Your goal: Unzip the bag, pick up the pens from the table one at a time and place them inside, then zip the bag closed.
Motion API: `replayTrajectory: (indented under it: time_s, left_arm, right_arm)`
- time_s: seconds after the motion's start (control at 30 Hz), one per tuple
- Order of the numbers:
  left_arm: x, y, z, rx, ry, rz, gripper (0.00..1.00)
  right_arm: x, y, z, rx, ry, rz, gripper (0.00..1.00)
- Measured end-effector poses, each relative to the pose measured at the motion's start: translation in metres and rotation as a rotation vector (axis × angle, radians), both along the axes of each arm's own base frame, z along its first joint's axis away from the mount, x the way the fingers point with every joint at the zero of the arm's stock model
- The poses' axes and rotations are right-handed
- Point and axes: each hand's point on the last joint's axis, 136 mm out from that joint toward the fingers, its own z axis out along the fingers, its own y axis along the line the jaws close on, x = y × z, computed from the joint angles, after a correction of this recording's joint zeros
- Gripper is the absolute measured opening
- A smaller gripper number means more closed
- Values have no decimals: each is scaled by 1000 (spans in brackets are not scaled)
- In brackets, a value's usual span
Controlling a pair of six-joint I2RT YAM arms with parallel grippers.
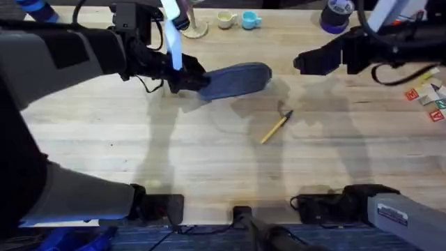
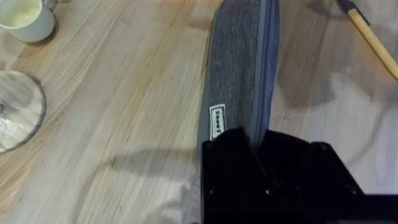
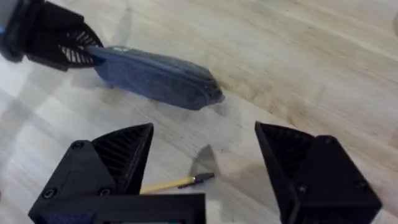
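Bag (image 1: 237, 80) end btwn closed left jaws.

Both arms have matte black housings. The right gripper (image 3: 205, 171) has two black wedge-shaped fingers (image 3: 121, 155) with ribbed inner faces and recessed screws. The left gripper (image 2: 261, 146) has blocky black fingers. Black cables (image 1: 150, 85) trail from the links.

Light wooden plank surface (image 1: 209, 160), grain visible, soft shadows across it. Far edge: two small cups, cream (image 1: 226, 19) and light blue (image 1: 250, 19), plus purple tape roll (image 1: 335, 17). Coloured letter blocks at right edge. Blue floor (image 1: 362, 240) below near edge.
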Motion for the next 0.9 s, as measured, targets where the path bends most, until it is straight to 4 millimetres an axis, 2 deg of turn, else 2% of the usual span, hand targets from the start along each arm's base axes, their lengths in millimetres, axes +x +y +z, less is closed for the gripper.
replayTrajectory:
  time_s: [0.23, 0.5, 0.67, 0.9]
  left_arm:
    - [0, 0, 0, 0, 0, 0, 45]
    - [0, 0, 0, 0, 0, 0, 44]
    - [0, 0, 0, 0, 0, 0, 44]
    - [0, 0, 0, 0, 0, 0, 44]
  right_arm:
    - [8, -6, -8, -35, 71, 96, 993]
    - [19, -47, 15, 96, -11, 90, 992]
    - [21, -64, 14, 150, -19, 67, 995]
    - [35, -86, 9, 7, -93, 63, 995]
